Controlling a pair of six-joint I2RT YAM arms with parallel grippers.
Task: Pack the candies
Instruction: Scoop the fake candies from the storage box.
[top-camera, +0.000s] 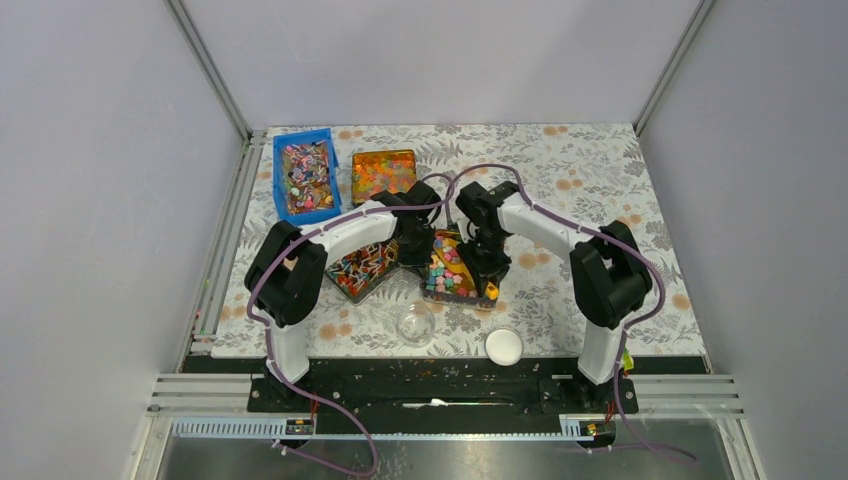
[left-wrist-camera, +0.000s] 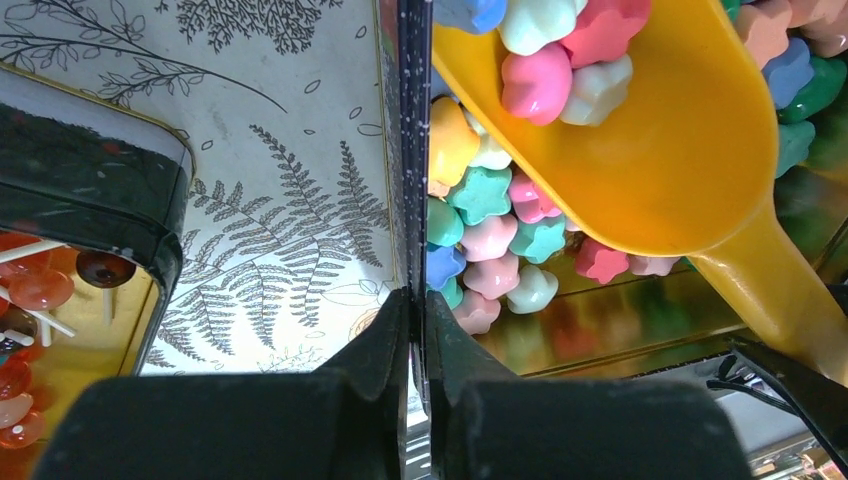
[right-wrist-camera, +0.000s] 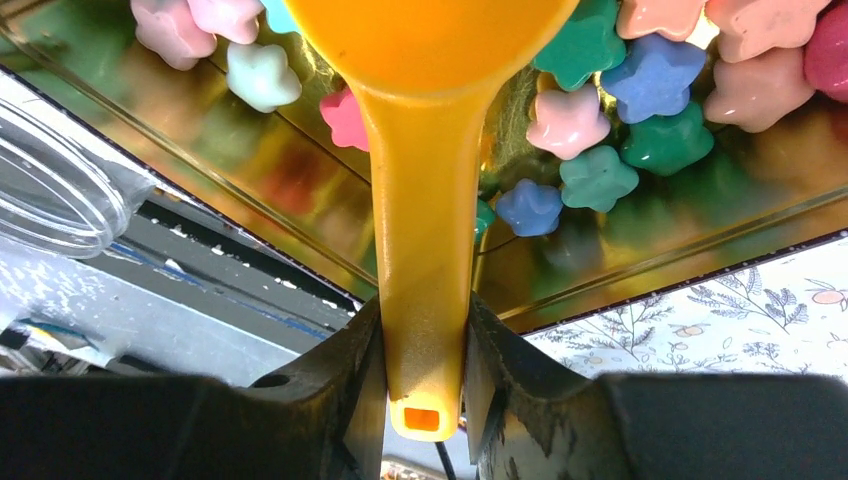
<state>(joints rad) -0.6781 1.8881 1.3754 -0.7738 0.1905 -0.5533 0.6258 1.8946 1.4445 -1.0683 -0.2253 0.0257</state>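
Candies (top-camera: 452, 270), pastel star-shaped pieces in pink, green, blue, yellow and orange, lie in a gold-floored tray (top-camera: 455, 297) at the middle of the leaf-patterned table (top-camera: 600, 170); the rest of the scene follows by size.

Both arms reach in toward that tray from the near edge. At the far left stands a blue bin (top-camera: 307, 175) of mixed wrapped sweets, and just right of it a gold tray of orange beads (top-camera: 384, 172). Left of the candy tray sits a tray of round lollipops on white sticks.

The left gripper (left-wrist-camera: 417, 300) is closed on the candy tray's thin left wall (left-wrist-camera: 412, 150), one finger on each side. The right gripper (right-wrist-camera: 425, 320) clamps the handle of a yellow scoop (right-wrist-camera: 425, 250), whose bowl (left-wrist-camera: 680, 150) rests among the candies (left-wrist-camera: 480, 195) and carries a few pink, white and blue ones.

Near the table's front edge stand a clear jar (top-camera: 415, 325) and, to its right, a white lid (top-camera: 504, 346), apart from each other.
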